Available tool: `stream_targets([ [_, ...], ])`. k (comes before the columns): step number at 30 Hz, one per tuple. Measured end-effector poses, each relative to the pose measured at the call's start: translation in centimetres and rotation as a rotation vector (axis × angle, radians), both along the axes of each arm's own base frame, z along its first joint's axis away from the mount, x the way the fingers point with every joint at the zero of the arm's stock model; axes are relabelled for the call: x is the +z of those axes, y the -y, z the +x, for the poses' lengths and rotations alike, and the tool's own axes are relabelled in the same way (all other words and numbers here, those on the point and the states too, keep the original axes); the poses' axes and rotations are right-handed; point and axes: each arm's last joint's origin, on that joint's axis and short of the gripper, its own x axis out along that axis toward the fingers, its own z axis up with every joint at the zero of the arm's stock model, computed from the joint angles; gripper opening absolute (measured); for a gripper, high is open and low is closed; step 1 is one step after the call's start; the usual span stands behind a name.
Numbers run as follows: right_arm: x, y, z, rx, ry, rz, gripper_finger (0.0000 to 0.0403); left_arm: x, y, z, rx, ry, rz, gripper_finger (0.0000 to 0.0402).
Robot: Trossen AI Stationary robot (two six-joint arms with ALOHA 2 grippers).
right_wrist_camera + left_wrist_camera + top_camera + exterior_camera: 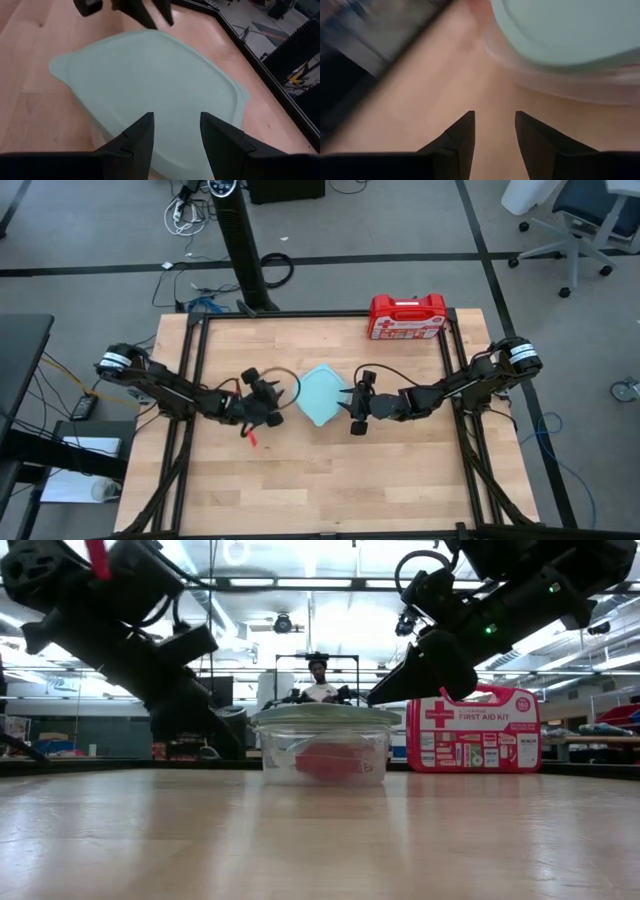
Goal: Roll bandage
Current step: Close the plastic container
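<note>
I'm working in a robotics lab: a framed wooden table (320,490) on grey carpet, loose cables (185,215), an office chair (575,225), ceiling strip lights (300,583), a person (320,683) seated beyond

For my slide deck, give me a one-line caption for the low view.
Lidded clear container holding a red roll, flanked by both raised arms, first-aid case behind.

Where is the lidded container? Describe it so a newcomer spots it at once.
Start at the wooden table and look to its middle, between the two arms. The pale blue square container sits there, lid on; the first-aid case at the far edge is hard and red.
</note>
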Motion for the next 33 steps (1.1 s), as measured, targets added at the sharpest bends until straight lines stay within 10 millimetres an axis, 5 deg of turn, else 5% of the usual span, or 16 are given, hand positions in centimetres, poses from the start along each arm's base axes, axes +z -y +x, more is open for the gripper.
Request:
stream_targets([
  [9,0.2,0.4,0.2,0.012,0.011,-0.031,0.016,-0.5,-2.0,-0.2,0.031,0.029,-0.561,0.0145],
  [19,0.4,2.9,0.8,0.031,0.052,0.107,0.016,-0.2,-2.2,0.1,-0.011,-0.025,-0.593,0.0145],
  [24,1.3,4.5,0.6,-0.009,0.088,0.141,0.016,0.5,-0.1,0.8,-0.261,0.0,-0.583,0.0142],
  [33,2.8,7.4,-1.1,-0.132,0.078,0.269,0.016,2.1,2.2,1.7,-0.37,0.057,-0.441,0.0129],
])
